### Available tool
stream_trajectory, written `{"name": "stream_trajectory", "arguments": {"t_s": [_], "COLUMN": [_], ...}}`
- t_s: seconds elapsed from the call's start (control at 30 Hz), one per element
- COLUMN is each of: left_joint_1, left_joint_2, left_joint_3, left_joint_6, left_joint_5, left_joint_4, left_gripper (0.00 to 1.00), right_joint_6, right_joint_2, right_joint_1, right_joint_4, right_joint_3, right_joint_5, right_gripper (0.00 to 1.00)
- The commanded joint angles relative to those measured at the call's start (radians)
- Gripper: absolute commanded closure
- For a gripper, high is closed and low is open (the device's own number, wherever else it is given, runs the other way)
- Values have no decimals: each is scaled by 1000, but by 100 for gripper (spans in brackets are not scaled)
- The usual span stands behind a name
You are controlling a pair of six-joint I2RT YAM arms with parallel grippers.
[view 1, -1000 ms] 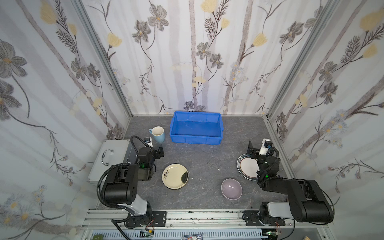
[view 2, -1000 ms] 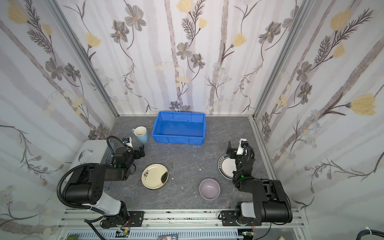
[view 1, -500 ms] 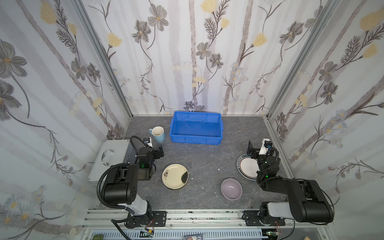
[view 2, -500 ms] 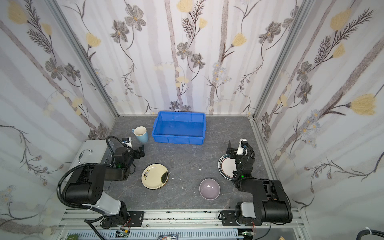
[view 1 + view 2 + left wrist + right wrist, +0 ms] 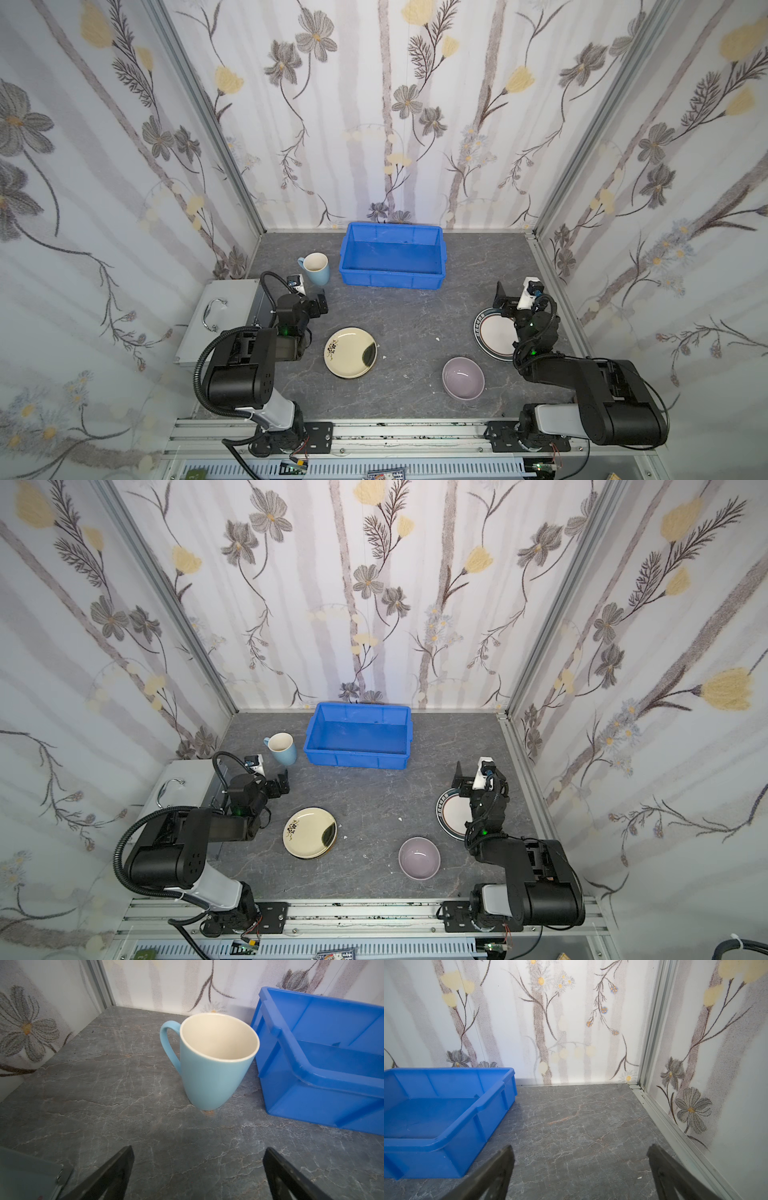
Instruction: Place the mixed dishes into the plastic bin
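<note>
readable text: we find none in any view.
plastic bin (image 5: 392, 279): we see plain blue walls, nothing lettered.
pale-blue mug (image 5: 212, 1076): plain glaze, we read nothing.
white plate with dark rim (image 5: 496, 334): rim markings too small for us to tell.
small printed item (image 5: 384, 476) below the rail: too small for us to read.

We saw that the blue bin (image 5: 392, 280) was bare inside and open from above. The mug (image 5: 316, 270) stood just left of the bin, with only a thin gap between them. The grey floor (image 5: 399, 316) right in front of the bin was bare, and right of the bin too. Farther in front lay the cream plate (image 5: 350, 352), lilac bowl (image 5: 463, 378) and white plate (image 5: 490, 336). A silver case (image 5: 220, 316) blocked the far left.
</note>
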Motion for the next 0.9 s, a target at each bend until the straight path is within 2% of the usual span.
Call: {"name": "stream_trajectory", "arguments": {"t_s": [0.0,0.03,0.13,0.23,0.33,0.4,0.5,0.57,0.63,0.77,0.87], "left_joint_1": [-2,-2,0,1,1,1,5,9,10,11,16], "left_joint_2": [-6,-13,-54,-102,-147,-183,-188,-163,-132,-69,11], "left_joint_3": [21,27,78,203,264,305,444,544,625,762,903], "left_joint_6": [11,15,13,17,24,14,-20,-33,-54,-130,-177], "left_joint_5": [12,21,24,38,35,-6,-94,-110,-106,-122,-147], "left_joint_4": [-31,-47,-166,-419,-503,-556,-769,-904,-996,-1128,-1288], "left_gripper": [0,0,0,0,0,0,0,0,0,0,6], "right_joint_6": [-13,-9,-4,19,42,65,157,194,211,223,242], "right_joint_2": [-26,-37,-93,-111,-80,-39,17,27,6,-22,-9], "right_joint_1": [4,8,26,56,96,117,142,162,190,272,326], "right_joint_4": [-46,-48,-265,-582,-900,-1079,-1274,-1352,-1345,-1353,-1398], "right_joint_3": [30,38,132,308,519,676,846,913,910,906,929], "right_joint_5": [7,31,104,179,229,246,248,171,115,116,122], "right_gripper": [0,0,0,0,0,0,0,0,0,0,0]}}
